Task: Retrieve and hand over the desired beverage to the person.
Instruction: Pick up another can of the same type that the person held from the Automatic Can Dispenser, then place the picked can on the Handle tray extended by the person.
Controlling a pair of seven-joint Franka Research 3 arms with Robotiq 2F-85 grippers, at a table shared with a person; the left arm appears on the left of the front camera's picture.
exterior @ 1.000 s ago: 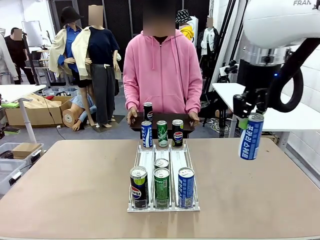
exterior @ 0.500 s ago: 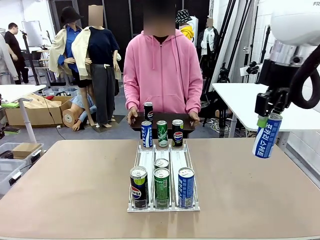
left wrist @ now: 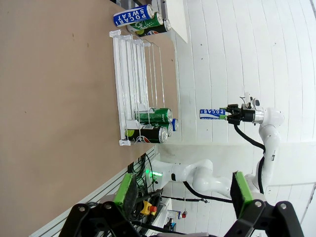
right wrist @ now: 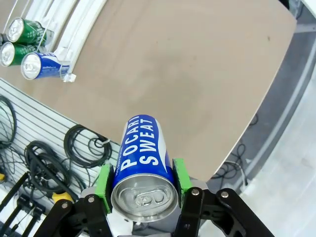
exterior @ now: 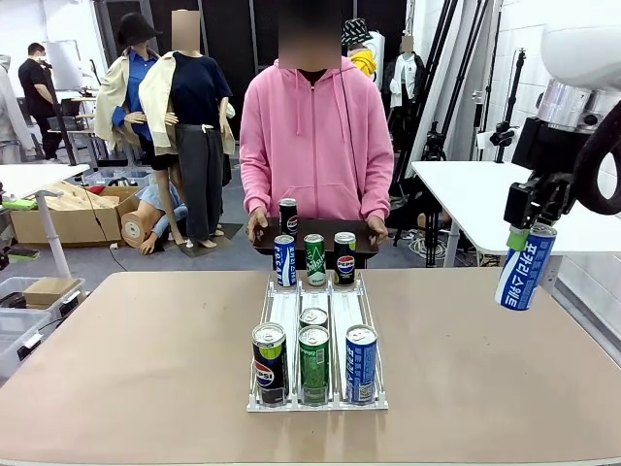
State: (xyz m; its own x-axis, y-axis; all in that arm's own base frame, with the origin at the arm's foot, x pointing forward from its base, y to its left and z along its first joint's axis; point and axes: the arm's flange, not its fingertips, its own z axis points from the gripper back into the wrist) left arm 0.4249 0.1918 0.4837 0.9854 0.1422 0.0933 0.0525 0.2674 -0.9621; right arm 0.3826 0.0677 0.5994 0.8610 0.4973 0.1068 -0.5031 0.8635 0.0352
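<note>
Blue-and-white can (exterior: 525,280) is hanging tilted in the right gripper (exterior: 529,236), high above the table's right edge (exterior: 572,320), well apart from the person (exterior: 315,146) in the pink hooded top, who is standing at the far side with both hands on a dark tray (exterior: 315,240) carrying one black can (exterior: 288,216).

Front view, containers: a white wire rack (exterior: 315,335) is sitting mid-table. Front row is holding a black-and-yellow can (exterior: 270,363), a green can (exterior: 313,364) and a blue can (exterior: 360,363); one more can is showing behind the green one. Three further cans are standing at the rack's far end.

Left wrist view: the left gripper (left wrist: 180,197) is resting with its green-padded fingers (left wrist: 124,191) spread apart, holding nothing, looking along the table toward the rack.

Right wrist view: green pads (right wrist: 178,174) are clamping both sides of the blue-and-white can near its top rim, lid facing the camera.

Step in hand, as judged: holding the can still, away from the person. Handing it over well is calling for a firm grip, a path clear of the rack and the tray's can, and an upright, slow presentation within the person's reach before releasing.
</note>
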